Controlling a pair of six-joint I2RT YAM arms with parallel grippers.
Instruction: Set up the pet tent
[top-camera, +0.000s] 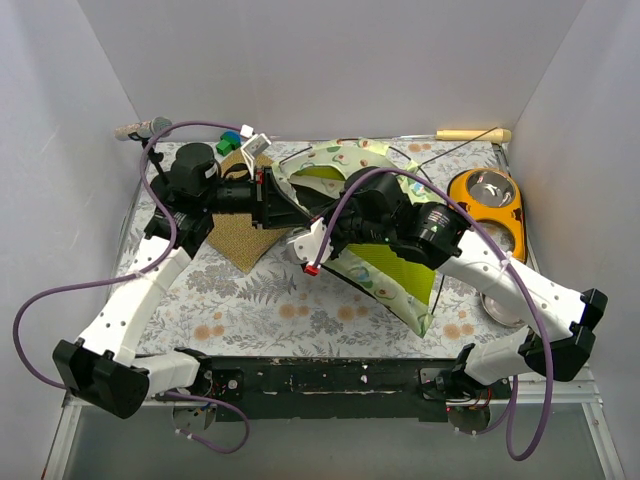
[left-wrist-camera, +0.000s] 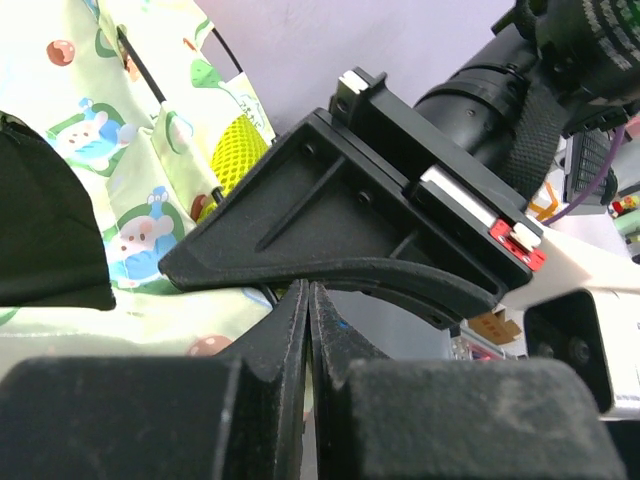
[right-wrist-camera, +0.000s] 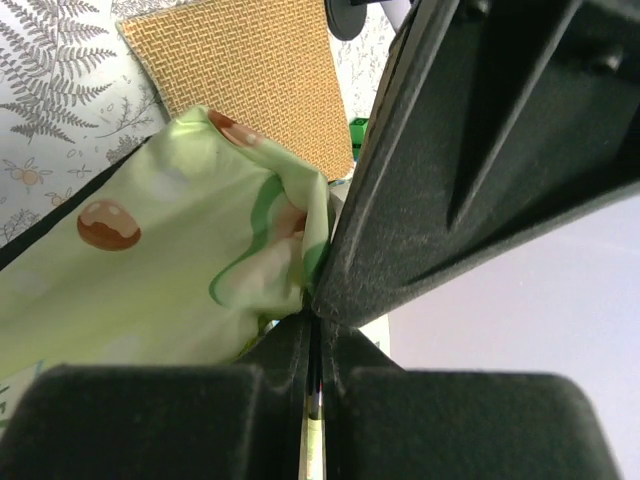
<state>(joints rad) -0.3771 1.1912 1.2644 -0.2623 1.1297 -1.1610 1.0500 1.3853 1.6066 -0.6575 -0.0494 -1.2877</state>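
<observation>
In the top view, the left arm (top-camera: 140, 290) starts at the lower left of the frame and goes up toward the middle. The left fingers (left-wrist-camera: 283, 340) are squeezed tight together. They sit right at the left edge of the pet tent (top-camera: 390, 270). I cannot tell if any cloth is caught between them.

A brown mat (top-camera: 240, 240) lies flat on the table (top-camera: 250, 300), under the end of the left arm. Small green and blue blocks (top-camera: 230, 142) sit above the mat, near the back wall.

The pet tent is in the middle of the table, a bit to the right, just beside the mat. It is partly open and held up, not standing on its own. Its bright lime inside shows. A thin black pole (top-camera: 425, 185) curves over the top part.

The right arm (top-camera: 500, 270) comes in from the lower right and reaches over the tent. The right fingers (right-wrist-camera: 292, 350) are clamped shut. A thin strip of pale green tent cloth is pinched between them. Both sets of fingers are very close to each other.

At the right of the frame is an orange stand (top-camera: 458, 190) with shiny bowls. A wooden stick (top-camera: 472, 134) lies at the upper right, by the back wall.
</observation>
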